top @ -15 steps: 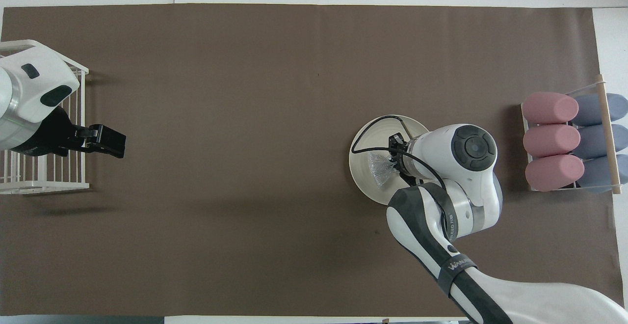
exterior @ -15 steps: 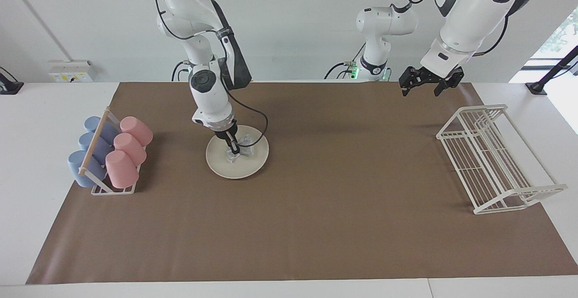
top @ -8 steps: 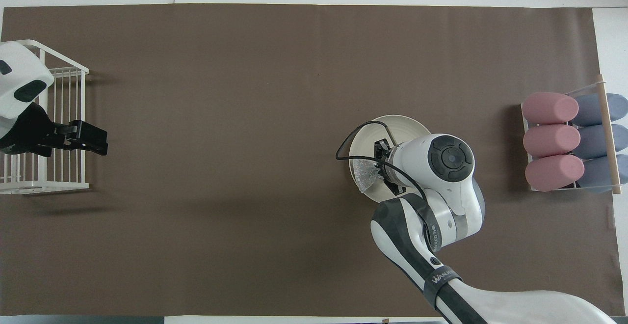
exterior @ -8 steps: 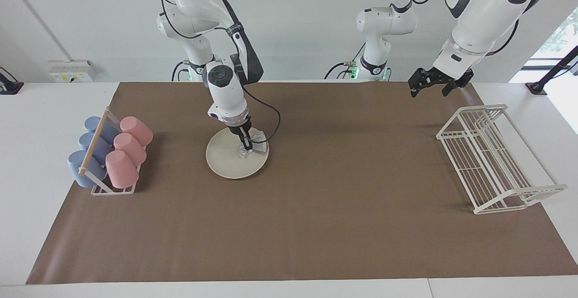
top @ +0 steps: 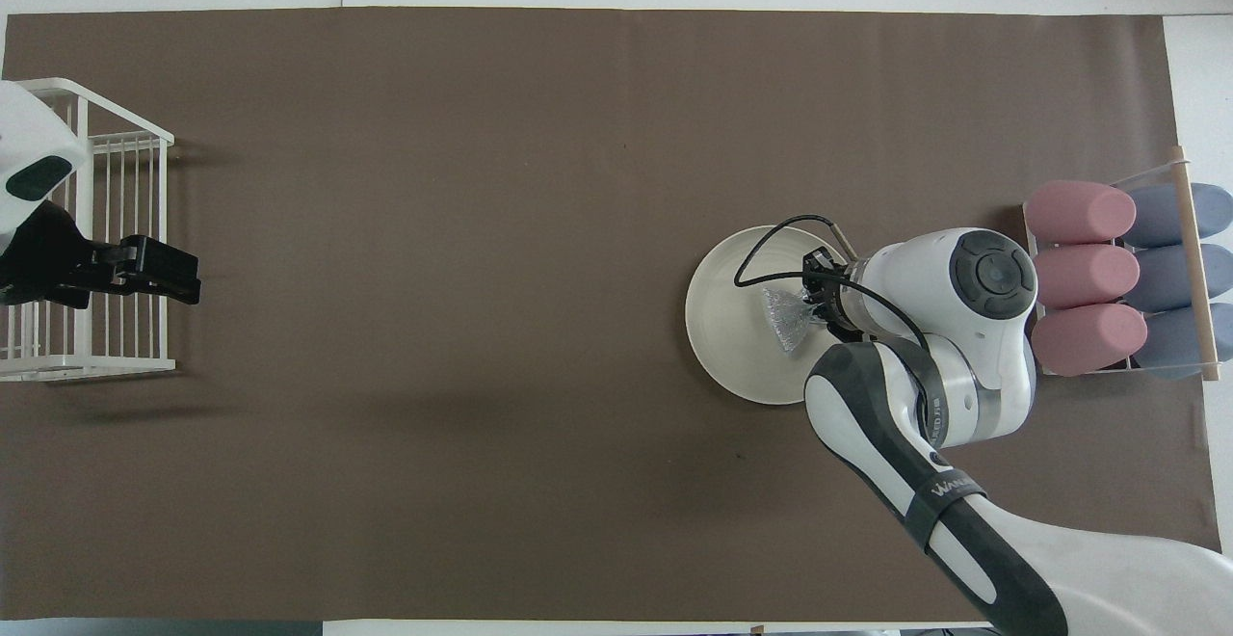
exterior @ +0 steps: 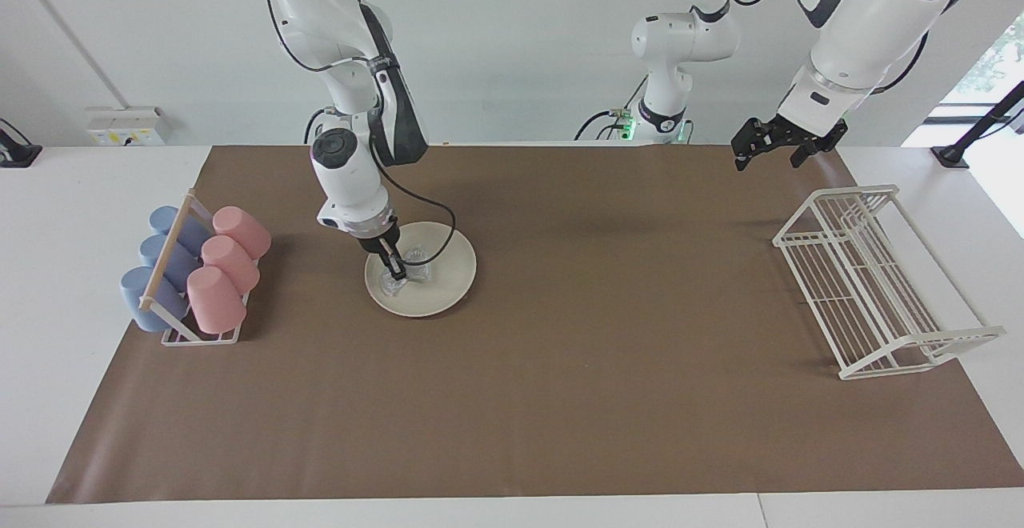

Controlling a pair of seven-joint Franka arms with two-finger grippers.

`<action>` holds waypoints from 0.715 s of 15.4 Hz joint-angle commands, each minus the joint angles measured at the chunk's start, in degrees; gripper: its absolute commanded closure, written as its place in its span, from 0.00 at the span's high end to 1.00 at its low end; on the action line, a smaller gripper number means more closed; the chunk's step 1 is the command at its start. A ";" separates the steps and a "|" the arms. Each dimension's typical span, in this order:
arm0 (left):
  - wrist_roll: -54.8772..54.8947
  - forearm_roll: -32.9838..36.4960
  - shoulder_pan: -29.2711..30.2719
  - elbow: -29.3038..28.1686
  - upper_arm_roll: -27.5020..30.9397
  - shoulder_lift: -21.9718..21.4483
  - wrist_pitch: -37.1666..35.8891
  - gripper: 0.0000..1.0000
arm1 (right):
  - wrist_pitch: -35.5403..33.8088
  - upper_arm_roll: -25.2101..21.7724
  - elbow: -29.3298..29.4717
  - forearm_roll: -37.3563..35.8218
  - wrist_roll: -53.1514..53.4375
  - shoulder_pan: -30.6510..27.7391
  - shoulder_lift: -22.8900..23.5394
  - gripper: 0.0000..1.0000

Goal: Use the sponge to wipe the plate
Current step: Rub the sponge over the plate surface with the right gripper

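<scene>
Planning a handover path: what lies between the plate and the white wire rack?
Nothing: only bare brown mat runs from the plate to the wire rack, clearest in the overhead view.

Tabletop [exterior: 80, 216], white, overlaid by one brown mat [exterior: 560, 400] covering most of its surface. On the mat, read on the overhead view's clock face: cream plate [exterior: 448, 284] at about three o'clock; cup rack [exterior: 180, 328] with pink and blue cups at three o'clock; white wire rack [exterior: 872, 288] at nine o'clock.

plate [exterior: 448, 272]: smooth, matt | sponge [exterior: 408, 266]: shiny mesh | rack [exterior: 872, 288]: white wire | mat [exterior: 560, 400]: matt brown
</scene>
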 commanded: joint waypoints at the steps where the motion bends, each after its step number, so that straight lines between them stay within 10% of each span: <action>1: -0.57 0.57 0.42 -0.12 -0.37 -0.63 0.18 1.00 | 0.71 0.52 -1.11 0.21 -0.63 0.52 0.20 0.00; 11: -0.57 0.57 0.42 -0.12 -0.37 -0.63 0.18 1.00 | 1.07 0.61 -0.68 0.21 17.31 8.97 0.11 0.00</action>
